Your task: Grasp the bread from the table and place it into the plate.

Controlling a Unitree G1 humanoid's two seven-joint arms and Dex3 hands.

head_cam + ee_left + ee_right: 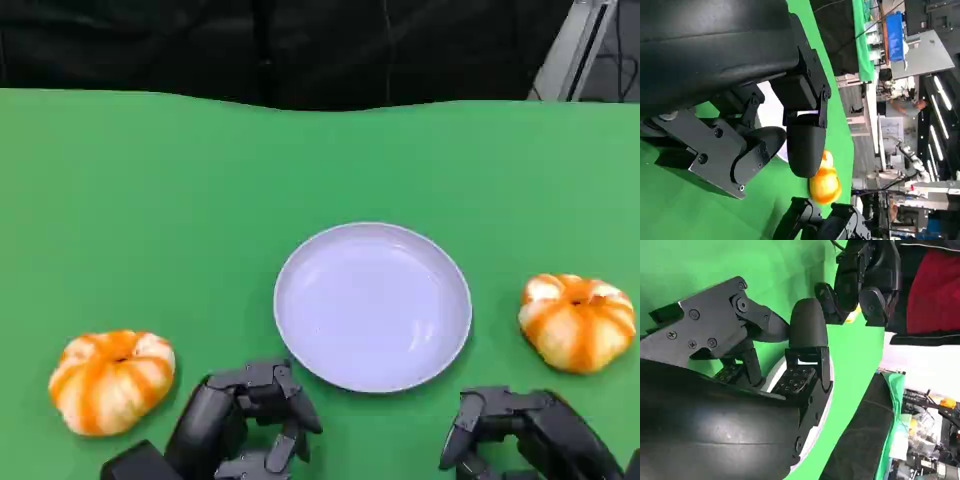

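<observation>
1. Green cloth covers the whole table (150,200), and at the far left of the head view sits one pumpkin-shaped bread (110,380), orange and white striped, lying on the cloth near the front edge, nothing touching it

2. Just to the right of that bread, the left hand (250,420) comes up from the lower edge; its black fingers are curled inward with nothing between them, and it hangs close to the near rim of the plate without touching it

3. Over to the left wrist view: the left hand's own fingers (805,145) bend in front of the white plate and grip nothing, and beyond them a patch of orange bread (825,182) shows on the cloth

4. Centre stage, the white plate (300,330) rests flat on the green, round and bare, between the two breads and well apart from both

5. Right of the plate, the right hand (520,430) rises at the lower edge, fingers curled in too, holding nothing; in the right wrist view its fingers (807,330) are folded above the plate rim (826,405)

6. Far right, the second bread (577,320) sits on the cloth just beyond the right hand, clear of the plate and untouched
</observation>
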